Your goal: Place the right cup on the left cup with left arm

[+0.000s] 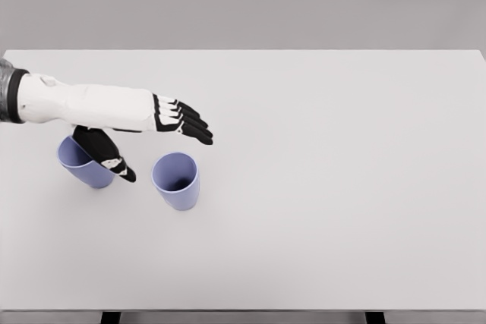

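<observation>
— On the desk's (319, 187) left side, what do you have?

— You have two blue cups standing upright and close together, well in from the front edge. The right cup (176, 180) stands free, its mouth fully in view. The left cup (82, 163) stands just beside it, apart, not touching.

— And your hand?

— Your left hand (156, 130) reaches in from the left edge, above and between the cups. Its fingers (186, 121) are stretched out flat, released, gripping nothing; they point right, past the right cup's far rim. The thumb (114, 161) hangs down across the left cup.

— How much room do you have?

— The whole right half of the desk and the strip near the front edge lie bare. The far edge is well behind the hand.

— Anything you cannot see?

— The thumb and palm cover the left cup's right side and part of its rim. You cannot tell whether the thumb touches that cup. The arm is cut off at the left edge.
</observation>
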`<state>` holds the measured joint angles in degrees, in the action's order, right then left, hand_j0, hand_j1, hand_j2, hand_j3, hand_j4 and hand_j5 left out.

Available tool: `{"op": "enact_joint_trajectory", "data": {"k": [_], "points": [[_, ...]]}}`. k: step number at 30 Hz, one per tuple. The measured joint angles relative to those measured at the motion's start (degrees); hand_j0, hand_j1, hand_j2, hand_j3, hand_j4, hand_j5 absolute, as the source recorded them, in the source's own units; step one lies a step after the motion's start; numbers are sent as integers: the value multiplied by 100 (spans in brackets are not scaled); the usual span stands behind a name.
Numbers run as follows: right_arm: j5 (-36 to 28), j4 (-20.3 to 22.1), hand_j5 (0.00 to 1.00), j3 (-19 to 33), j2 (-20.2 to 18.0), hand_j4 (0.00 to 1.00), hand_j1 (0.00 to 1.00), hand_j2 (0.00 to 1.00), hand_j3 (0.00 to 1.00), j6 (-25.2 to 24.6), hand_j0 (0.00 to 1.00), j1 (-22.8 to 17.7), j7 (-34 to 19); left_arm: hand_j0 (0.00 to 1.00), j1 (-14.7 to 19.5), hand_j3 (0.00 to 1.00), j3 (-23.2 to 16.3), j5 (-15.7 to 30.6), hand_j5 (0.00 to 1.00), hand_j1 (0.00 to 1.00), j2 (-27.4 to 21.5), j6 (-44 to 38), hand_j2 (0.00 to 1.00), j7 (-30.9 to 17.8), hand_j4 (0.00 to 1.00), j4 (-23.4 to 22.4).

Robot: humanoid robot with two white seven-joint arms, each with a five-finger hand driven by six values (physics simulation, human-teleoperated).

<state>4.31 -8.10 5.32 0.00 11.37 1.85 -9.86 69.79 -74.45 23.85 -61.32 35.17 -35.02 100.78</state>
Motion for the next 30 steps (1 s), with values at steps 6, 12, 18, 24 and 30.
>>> {"op": "enact_joint_trajectory", "data": {"k": [6, 12, 18, 24, 30], "points": [[-8, -23, 100, -8, 0, 100, 100, 100, 100, -3, 100, -114, 2, 100, 35, 100, -132, -168, 100, 100, 90, -1, 100, 0, 100, 0], [-10, -24, 100, -20, 0, 100, 100, 100, 100, -4, 100, -114, 3, 100, 35, 100, -115, -521, 100, 100, 76, -1, 100, 0, 100, -32], [-10, -24, 100, -25, 0, 100, 100, 100, 100, -4, 100, -114, 2, 100, -115, 100, 4, -769, 100, 100, 108, -2, 100, 0, 100, -282], [-10, -24, 100, -25, 0, 100, 100, 100, 100, -4, 100, -114, 3, 100, -440, 100, 120, -1256, 100, 100, 340, 1, 100, 72, 100, -856], [-10, -24, 100, -25, 0, 100, 100, 100, 100, -4, 100, -114, 3, 100, -756, 100, 215, -1341, 100, 100, 588, 0, 100, 91, 100, -938]]}}
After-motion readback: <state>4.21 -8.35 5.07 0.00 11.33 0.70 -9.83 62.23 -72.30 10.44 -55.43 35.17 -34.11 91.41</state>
